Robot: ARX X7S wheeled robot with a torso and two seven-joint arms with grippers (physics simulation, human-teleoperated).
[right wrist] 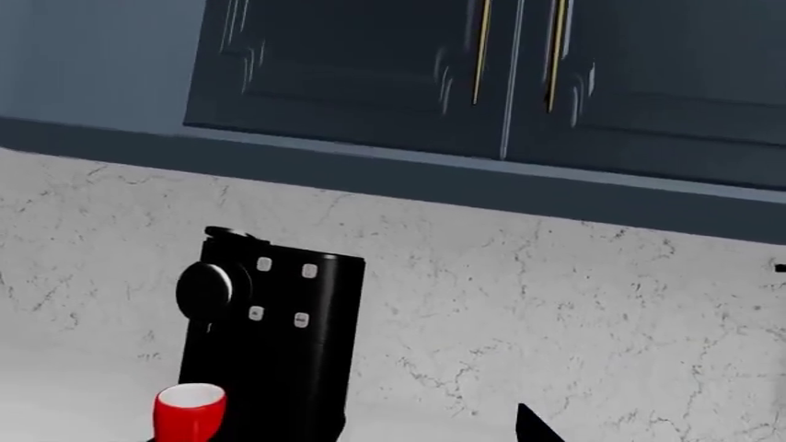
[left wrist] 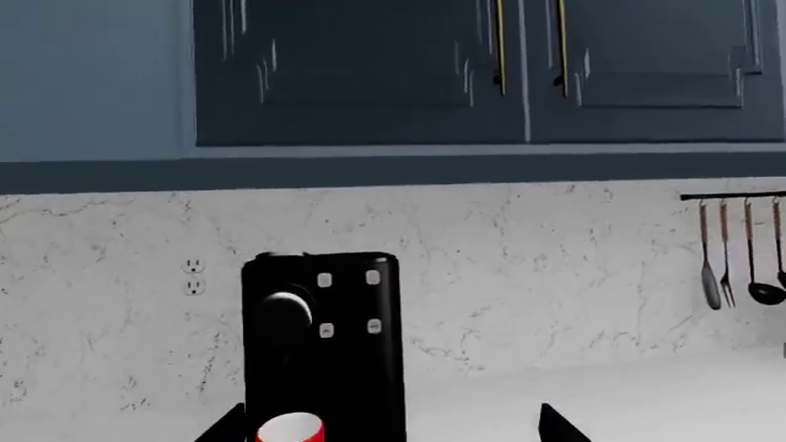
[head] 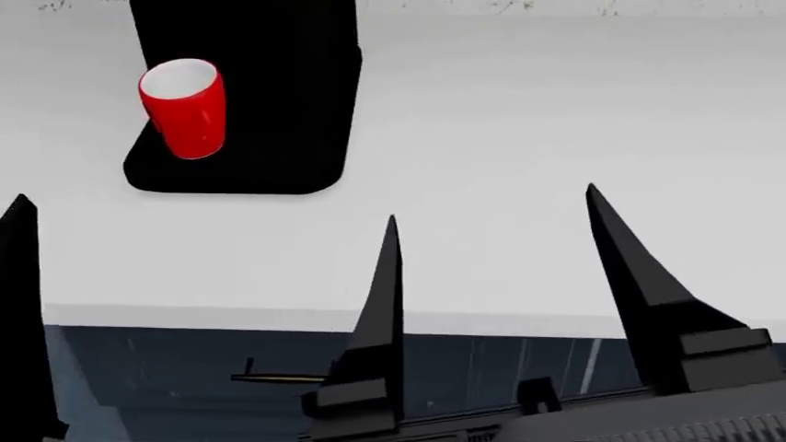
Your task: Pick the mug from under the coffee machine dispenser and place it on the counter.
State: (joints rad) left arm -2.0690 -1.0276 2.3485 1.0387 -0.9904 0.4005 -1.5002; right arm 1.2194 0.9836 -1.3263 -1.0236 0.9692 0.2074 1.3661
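A: While the mug (head: 184, 107) sits on the drip tray of the coffee machine dispenser (head: 264, 83), far left on the worktop (head: 553, 157), what step are we at?

B: Approach, I'd say. Nothing's gripped yet. Mug's upright, red w/ white inside, under the machine's front, at the tray's left side.

A: Claws?

B: Right claw (head: 491, 267) has its two prongs spread wide apart, nothing between them, hanging over the near edge of the worktop, well apart from the mug. Left claw (head: 18, 276): only one prong shows at the far-left border of the head view. The left wrist view shows two tips set apart w/ the mug near one of them, so it reads as spread too, holding nothing.

A: Next move?

B: My guess: left arm's nearer, so reach fwd, straddle the mug w/ the prongs, close, lift a bit, pull it toward the near side.

A: Room?

B: Plenty. Bare white worktop right of the machine and in front of it. Tight spots: machine body just behind and right of the mug, tray lip below. Keep clear of the near worktop edge when setting down.
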